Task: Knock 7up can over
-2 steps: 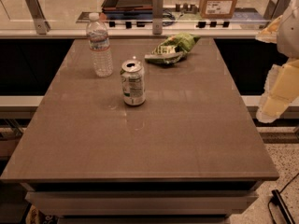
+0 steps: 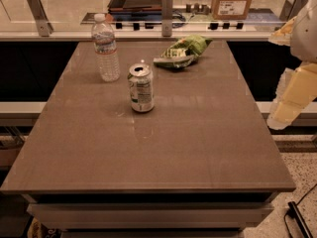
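The 7up can [image 2: 141, 88] stands upright on the brown table [image 2: 198, 148], left of its middle, silver top with pull tab facing up. My arm's cream-coloured segments hang at the right edge of the view, beyond the table's right side. My gripper [image 2: 285, 108] is there at the lower end, well to the right of the can and apart from it. Nothing is in contact with the can.
A clear plastic water bottle [image 2: 106, 47] with a white cap stands behind and left of the can. A green foil snack bag [image 2: 183, 51] lies behind and right of it. A counter with brackets and a cardboard box [image 2: 233, 0] runs behind the table.
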You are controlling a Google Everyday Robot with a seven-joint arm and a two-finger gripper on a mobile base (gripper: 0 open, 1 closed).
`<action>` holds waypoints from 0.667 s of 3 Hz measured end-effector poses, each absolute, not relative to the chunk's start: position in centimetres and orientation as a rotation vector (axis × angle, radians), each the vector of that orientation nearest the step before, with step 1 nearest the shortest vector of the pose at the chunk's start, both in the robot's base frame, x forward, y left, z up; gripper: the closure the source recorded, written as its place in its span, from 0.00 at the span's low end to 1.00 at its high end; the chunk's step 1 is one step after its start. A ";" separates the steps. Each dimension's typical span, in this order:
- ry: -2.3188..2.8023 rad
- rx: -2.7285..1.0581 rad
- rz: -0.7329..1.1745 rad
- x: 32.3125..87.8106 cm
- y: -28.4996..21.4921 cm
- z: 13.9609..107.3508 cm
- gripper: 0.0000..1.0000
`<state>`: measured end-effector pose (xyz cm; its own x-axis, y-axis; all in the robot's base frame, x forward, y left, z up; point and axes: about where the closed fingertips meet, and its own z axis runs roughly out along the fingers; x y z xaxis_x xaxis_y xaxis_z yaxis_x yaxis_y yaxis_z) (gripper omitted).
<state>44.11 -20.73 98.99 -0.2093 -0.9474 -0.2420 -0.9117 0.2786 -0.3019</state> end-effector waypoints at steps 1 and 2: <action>2.158 -1.613 -0.081 44.7 -19.5 98.3 0.00; 2.127 -1.477 0.015 45.1 -17.9 96.9 0.00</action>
